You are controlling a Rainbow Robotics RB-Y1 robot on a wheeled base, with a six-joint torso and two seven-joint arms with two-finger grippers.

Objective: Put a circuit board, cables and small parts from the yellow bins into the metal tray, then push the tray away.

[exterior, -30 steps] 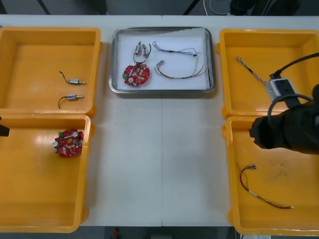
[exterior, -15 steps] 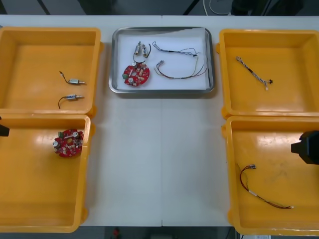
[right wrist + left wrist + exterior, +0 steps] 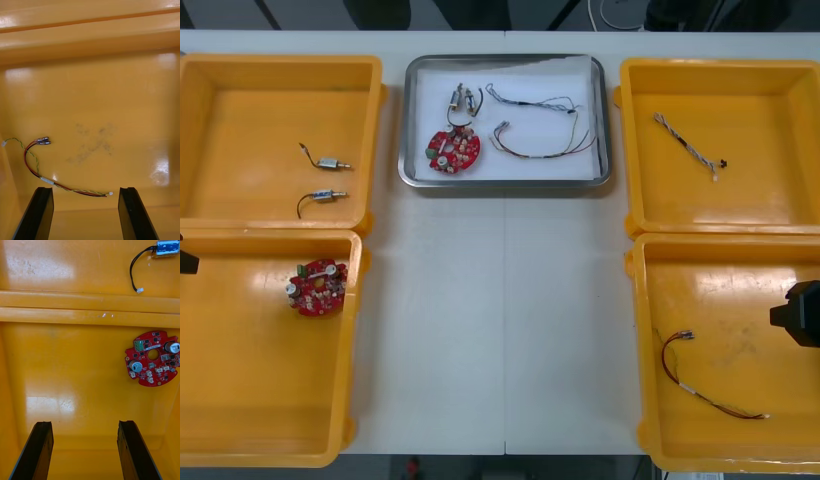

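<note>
Your right gripper: fingers apart over the yellow bin near-right of the metal tray, above a red and yellow cable | your left gripper: fingers apart, near-left of the tray, by a red circuit board | tray holds a second circuit board, cables, small metal parts

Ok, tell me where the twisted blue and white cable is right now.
In the front view the twisted blue and white cable lies alone in the far yellow bin on the robot's right, beside the metal tray.
</note>
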